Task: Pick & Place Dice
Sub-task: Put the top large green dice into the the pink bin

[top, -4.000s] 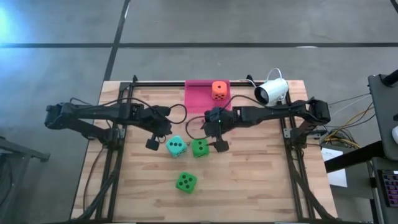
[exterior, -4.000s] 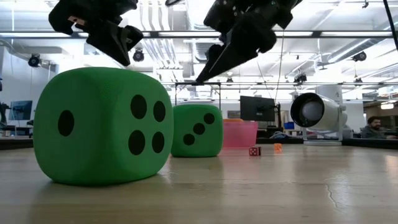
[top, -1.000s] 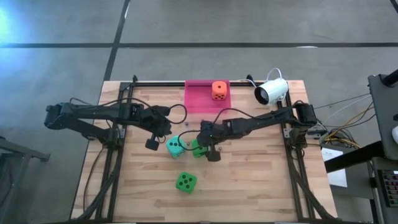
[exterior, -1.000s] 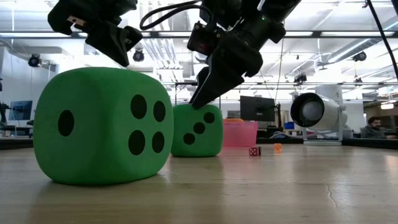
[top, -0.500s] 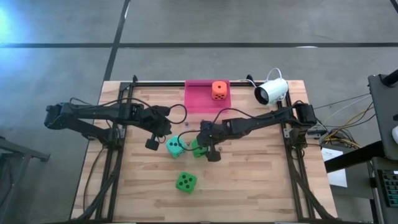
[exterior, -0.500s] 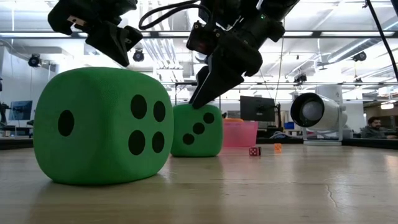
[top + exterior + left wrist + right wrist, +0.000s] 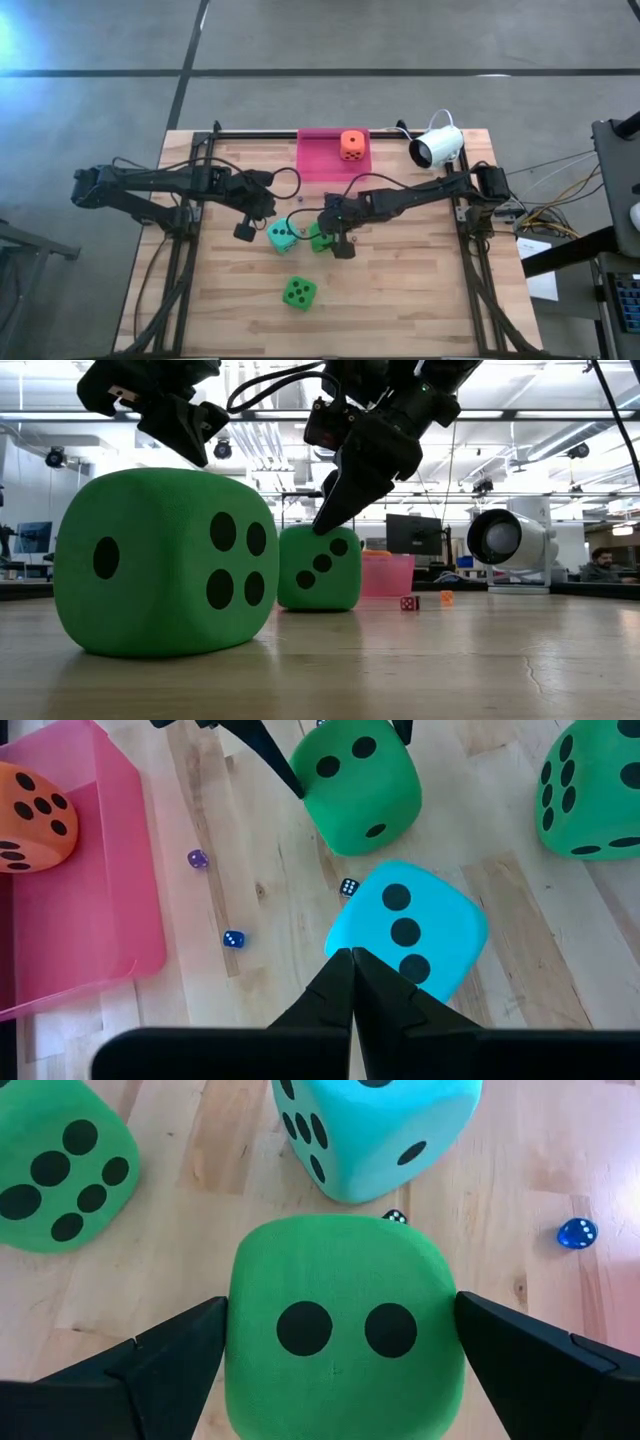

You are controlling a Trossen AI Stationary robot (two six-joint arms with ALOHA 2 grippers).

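Two fingers of the right hand (image 7: 335,1350) stand spread on either side of the green die (image 7: 345,1325) mid-tabletop (image 7: 420,290), beside the teal die (image 7: 282,236). Close squarely before you lift toward the pink tray (image 7: 320,160). The left hand (image 7: 352,982) hovers pinched together, empty.

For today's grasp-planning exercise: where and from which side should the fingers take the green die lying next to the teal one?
Grip the green die on its two opposite flat side faces, coming straight down from above. It sits flat and its two-pip top is clear; the right gripper already straddles it, open. The teal die crowds a third side, so avoid that one.
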